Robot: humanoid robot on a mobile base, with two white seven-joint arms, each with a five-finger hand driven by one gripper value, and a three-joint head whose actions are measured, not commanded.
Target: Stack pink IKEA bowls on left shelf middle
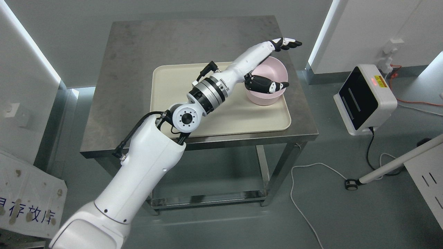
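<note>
While the pink bowl [268,83] sits at the tray's [180,86] right edge, I see my left hand [266,65] stretched over it, fingers [289,43] spread wide, thumb across the bowl, gripping nothing.

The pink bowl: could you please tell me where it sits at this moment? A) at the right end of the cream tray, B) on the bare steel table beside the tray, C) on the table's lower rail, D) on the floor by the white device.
A: the pink bowl stands on the right end of the cream tray, which lies on the steel table, with the left hand spread open around it.
</note>
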